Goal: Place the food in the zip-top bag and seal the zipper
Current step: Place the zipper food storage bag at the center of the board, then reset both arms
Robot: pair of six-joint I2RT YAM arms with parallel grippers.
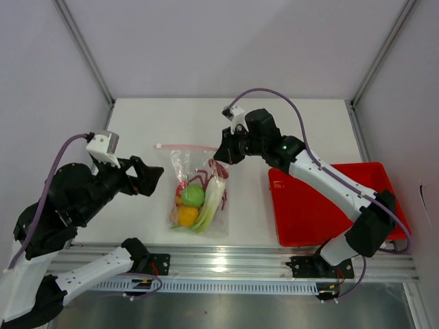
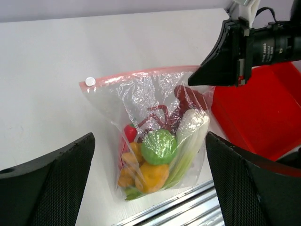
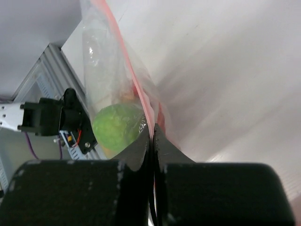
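- Food (image 1: 193, 196) sits inside the zip-top bag (image 1: 180, 163) at mid-table in the top view. The left gripper (image 1: 158, 182) is at its 9 o'clock, jaws spread and touching nothing. The right gripper (image 1: 219, 161) is at its 1 o'clock, and a red tray (image 1: 309, 212) at 3 o'clock.
- Left wrist view: fingers stand wide apart, the bag beyond them; the zipper (image 2: 141, 72) runs along its 12 o'clock edge.
- Right wrist view: fingers are pressed together, clamping the zipper.

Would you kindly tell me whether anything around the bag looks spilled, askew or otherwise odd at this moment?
Nothing stands out. All the food sits inside the bag, and none lies loose outside it. The right gripper is shut on the zipper at its right end, and the left gripper is open, apart from the bag.
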